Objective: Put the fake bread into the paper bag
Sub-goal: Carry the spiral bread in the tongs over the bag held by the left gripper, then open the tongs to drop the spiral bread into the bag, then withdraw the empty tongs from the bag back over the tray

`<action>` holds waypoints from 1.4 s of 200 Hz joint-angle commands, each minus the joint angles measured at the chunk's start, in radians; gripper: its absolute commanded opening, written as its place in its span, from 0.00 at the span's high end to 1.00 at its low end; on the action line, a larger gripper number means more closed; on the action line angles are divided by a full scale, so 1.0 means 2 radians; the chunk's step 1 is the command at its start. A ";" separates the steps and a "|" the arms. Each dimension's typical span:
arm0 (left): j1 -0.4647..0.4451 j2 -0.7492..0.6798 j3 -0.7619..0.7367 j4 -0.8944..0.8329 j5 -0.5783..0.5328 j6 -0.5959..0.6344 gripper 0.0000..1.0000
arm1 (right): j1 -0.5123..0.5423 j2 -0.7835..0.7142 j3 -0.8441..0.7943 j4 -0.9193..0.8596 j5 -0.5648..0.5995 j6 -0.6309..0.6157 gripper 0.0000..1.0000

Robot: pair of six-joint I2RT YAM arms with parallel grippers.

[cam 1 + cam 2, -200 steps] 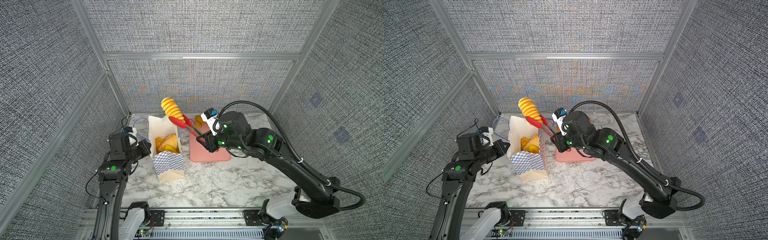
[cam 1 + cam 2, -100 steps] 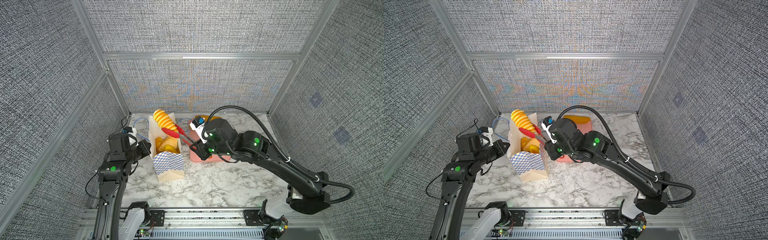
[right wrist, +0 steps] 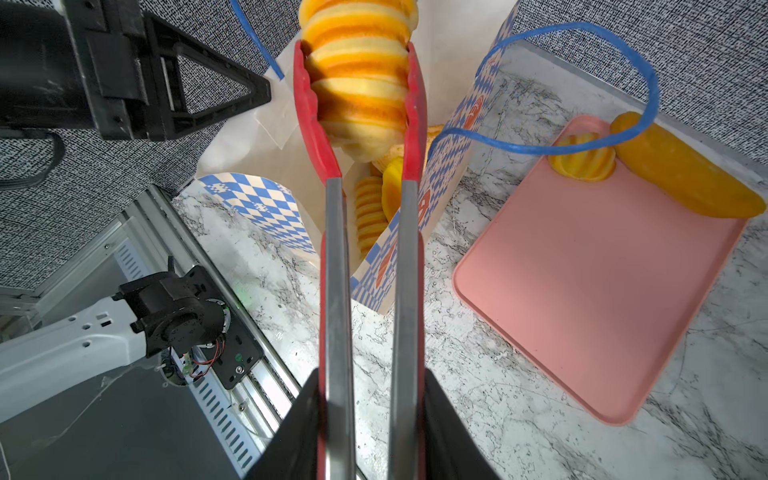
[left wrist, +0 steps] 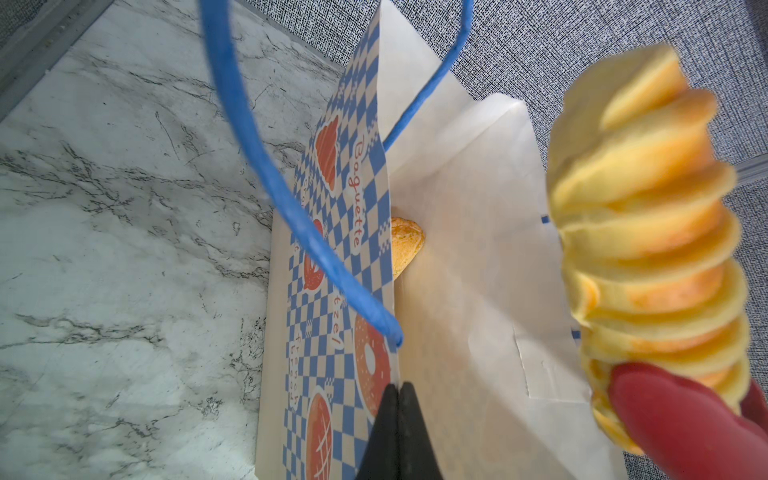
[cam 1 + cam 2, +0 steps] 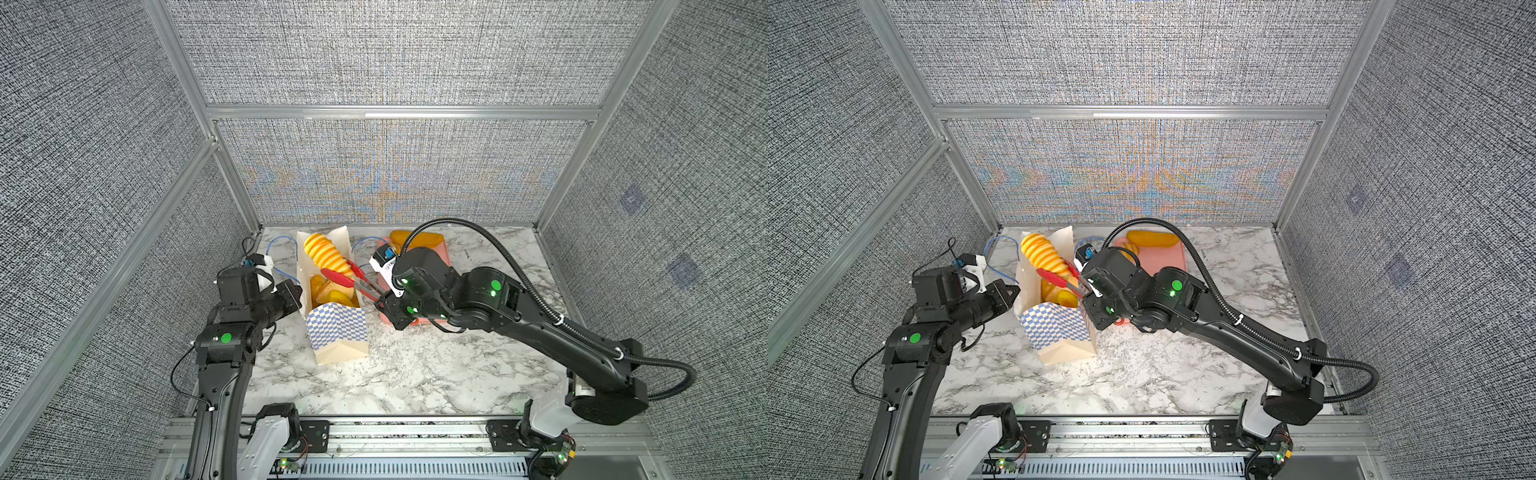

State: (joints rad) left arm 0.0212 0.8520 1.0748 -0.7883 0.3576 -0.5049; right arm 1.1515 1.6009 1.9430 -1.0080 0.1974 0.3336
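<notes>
Right gripper (image 3: 372, 378) clamps red-tipped steel tongs (image 3: 334, 249) round the ridged yellow roll (image 3: 359, 83), probably light, squashy; left gripper (image 4: 397, 399) pinching the blue-checkered paper bag (image 4: 340, 232).

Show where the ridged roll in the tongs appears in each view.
Top view: ridged roll left of centre, at the paper bag's mouth.
Top view: ridged roll further left, same spot.
Left wrist: ridged roll beside the bag's inner wall.
Right wrist: ridged roll between the tong tips.
Shared landmark: red tongs.
</notes>
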 commanded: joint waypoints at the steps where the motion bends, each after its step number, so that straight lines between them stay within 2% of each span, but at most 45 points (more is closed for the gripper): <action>1: 0.000 -0.002 -0.002 0.003 -0.002 0.002 0.99 | 0.002 0.002 0.008 0.001 0.010 -0.004 0.62; 53: 0.000 -0.001 -0.001 0.004 -0.001 0.002 0.99 | 0.004 0.003 0.008 0.000 0.013 -0.006 0.59; 117: 0.000 -0.003 -0.001 0.003 -0.002 0.003 0.99 | 0.006 0.004 0.014 0.002 0.012 -0.008 0.49; 190: 0.000 -0.001 0.001 0.003 -0.002 0.004 0.99 | 0.006 0.009 0.027 0.004 0.014 -0.013 0.48; 280: 0.001 -0.004 -0.001 0.002 -0.003 0.004 0.99 | -0.003 -0.023 0.026 0.028 0.082 -0.039 0.49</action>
State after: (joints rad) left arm 0.0212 0.8490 1.0748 -0.7906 0.3500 -0.5041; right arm 1.1534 1.5761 1.9919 -1.0046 0.2958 0.2817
